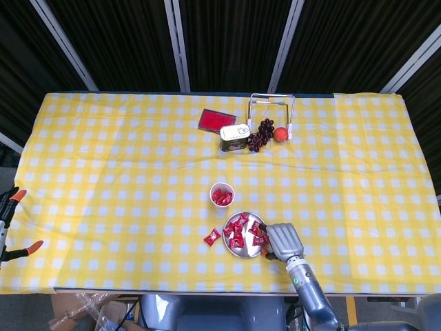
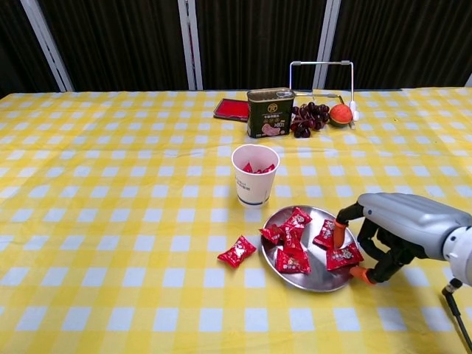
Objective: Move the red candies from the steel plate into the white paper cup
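The steel plate [image 2: 310, 284] [image 1: 238, 254] lies near the front edge and holds several red candies [image 2: 294, 240] [image 1: 238, 230]. My right hand [image 2: 402, 230] [image 1: 283, 238] is low at the plate's right rim with its fingers apart. A fingertip comes down among the candies and the thumb sits at the rim, so they straddle one wrapped candy [image 2: 344, 256]. I see no firm grip on it. The white paper cup [image 2: 255, 181] [image 1: 222, 195] stands upright behind the plate with red candies inside. One loose candy [image 2: 237, 251] [image 1: 212, 238] lies on the cloth left of the plate. My left hand is open above the table's left edge.
At the back stand a green tin [image 2: 270, 113], a flat red packet [image 2: 231, 109], dark grapes [image 2: 309, 116], an orange fruit [image 2: 339, 114] and a wire rack [image 2: 321, 74]. My left hand's orange fingertips are above the table's left edge.
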`<state>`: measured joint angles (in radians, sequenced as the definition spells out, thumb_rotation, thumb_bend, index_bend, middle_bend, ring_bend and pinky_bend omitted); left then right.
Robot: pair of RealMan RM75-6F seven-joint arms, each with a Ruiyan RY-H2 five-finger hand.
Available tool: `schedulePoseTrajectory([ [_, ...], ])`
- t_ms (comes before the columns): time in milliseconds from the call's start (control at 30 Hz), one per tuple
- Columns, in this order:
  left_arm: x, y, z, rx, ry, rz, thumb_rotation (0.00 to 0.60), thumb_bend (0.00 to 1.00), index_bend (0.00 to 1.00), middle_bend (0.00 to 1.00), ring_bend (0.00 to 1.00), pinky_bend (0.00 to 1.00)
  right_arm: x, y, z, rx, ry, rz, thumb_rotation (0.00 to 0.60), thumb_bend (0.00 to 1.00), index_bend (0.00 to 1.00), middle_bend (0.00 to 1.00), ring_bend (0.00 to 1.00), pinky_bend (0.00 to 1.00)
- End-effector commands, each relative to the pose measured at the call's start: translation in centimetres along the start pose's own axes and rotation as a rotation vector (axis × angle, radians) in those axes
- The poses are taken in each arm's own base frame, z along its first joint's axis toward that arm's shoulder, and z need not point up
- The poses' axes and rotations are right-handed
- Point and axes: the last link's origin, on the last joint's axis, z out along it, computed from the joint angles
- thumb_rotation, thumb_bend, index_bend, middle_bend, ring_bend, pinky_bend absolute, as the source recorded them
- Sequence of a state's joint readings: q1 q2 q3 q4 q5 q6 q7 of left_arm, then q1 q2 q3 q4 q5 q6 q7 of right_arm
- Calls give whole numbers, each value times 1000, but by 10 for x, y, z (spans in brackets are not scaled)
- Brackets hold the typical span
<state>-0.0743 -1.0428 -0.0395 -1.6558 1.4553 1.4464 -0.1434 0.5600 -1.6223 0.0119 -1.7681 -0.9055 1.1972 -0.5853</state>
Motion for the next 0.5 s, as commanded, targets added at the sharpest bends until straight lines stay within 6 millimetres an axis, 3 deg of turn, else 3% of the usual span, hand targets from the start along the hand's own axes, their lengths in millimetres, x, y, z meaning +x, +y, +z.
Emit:
schedulePoseTrajectory([
  [33, 0, 0, 0, 1, -1, 0, 600, 29, 0, 0, 0, 0, -1, -1, 1, 4, 0, 3, 600, 364, 448, 824, 963, 1000],
  [500, 0, 0, 1, 1, -4, -1, 600, 29, 0, 0, 0, 0, 2, -9, 1, 27, 12, 7, 600, 364, 448, 824, 963, 1000],
])
